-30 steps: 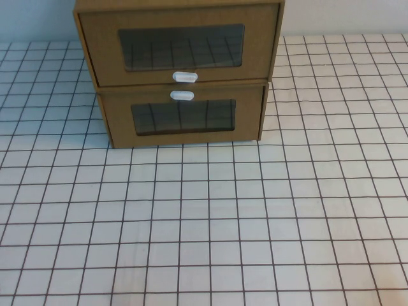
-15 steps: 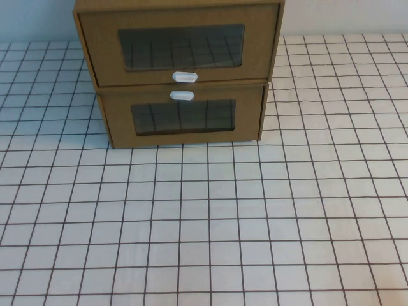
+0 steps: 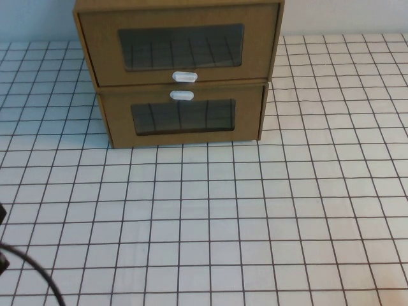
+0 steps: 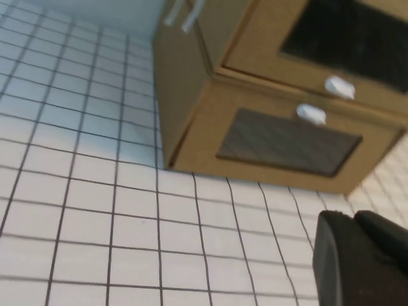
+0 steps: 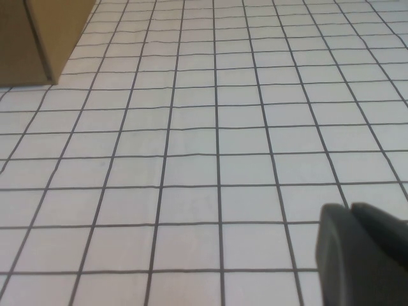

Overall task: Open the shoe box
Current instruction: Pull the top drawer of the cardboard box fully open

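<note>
Gridded table (image 3: 255, 210) holds the shoe box (image 3: 185, 121), likely light, stiff cardboard; grasp its white handle (image 3: 182, 95); left gripper (image 4: 352, 223) and right gripper (image 5: 349, 215) hover before it, jaws clenched

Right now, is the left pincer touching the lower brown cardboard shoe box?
Apart. The left wrist view shows checked tablecloth between the left pincer and the lower brown cardboard shoe box. The right pincer is over the cloth, also clear of it.
</note>
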Controlling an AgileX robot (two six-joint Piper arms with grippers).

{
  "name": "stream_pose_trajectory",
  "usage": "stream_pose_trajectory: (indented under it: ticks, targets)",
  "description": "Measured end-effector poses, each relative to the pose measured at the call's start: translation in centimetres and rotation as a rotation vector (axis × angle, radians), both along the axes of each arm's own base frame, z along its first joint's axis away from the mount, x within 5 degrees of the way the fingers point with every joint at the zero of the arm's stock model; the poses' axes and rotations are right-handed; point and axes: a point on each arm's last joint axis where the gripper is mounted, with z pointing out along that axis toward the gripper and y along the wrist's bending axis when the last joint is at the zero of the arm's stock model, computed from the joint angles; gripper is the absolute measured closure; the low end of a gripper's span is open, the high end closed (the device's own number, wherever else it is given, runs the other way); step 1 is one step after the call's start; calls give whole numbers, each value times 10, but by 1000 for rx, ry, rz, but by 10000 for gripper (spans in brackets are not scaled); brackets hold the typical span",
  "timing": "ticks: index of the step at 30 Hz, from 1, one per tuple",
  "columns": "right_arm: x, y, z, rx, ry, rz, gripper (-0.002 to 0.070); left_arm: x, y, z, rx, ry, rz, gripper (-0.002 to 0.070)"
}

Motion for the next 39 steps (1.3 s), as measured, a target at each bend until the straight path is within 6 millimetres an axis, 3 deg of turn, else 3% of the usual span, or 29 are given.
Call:
stream_pose_trajectory:
  ticks: [7, 14, 18, 21, 26, 33, 39]
  targets:
    - [0, 0, 0, 0, 0, 0, 690, 57, -11, 77, 269, 72, -218, 677]
    - [0, 0, 0, 0, 0, 0, 689, 142, -19, 163, 322, 25, -320, 677]
    - [0, 0, 0, 0, 0, 0, 689, 189, -26, 194, 318, 29, -406, 677]
    - [0, 0, 0, 0, 0, 0, 690, 222, -31, 202, 320, 50, -470, 677]
    - [0, 0, 0, 0, 0, 0, 689, 259, -55, 205, 337, 34, -560, 677]
    - [0, 0, 0, 0, 0, 0, 689, 297, -101, 179, 337, 56, -671, 677]
    - [0, 0, 0, 0, 0, 0, 689, 320, -116, 150, 382, 99, -703, 677]
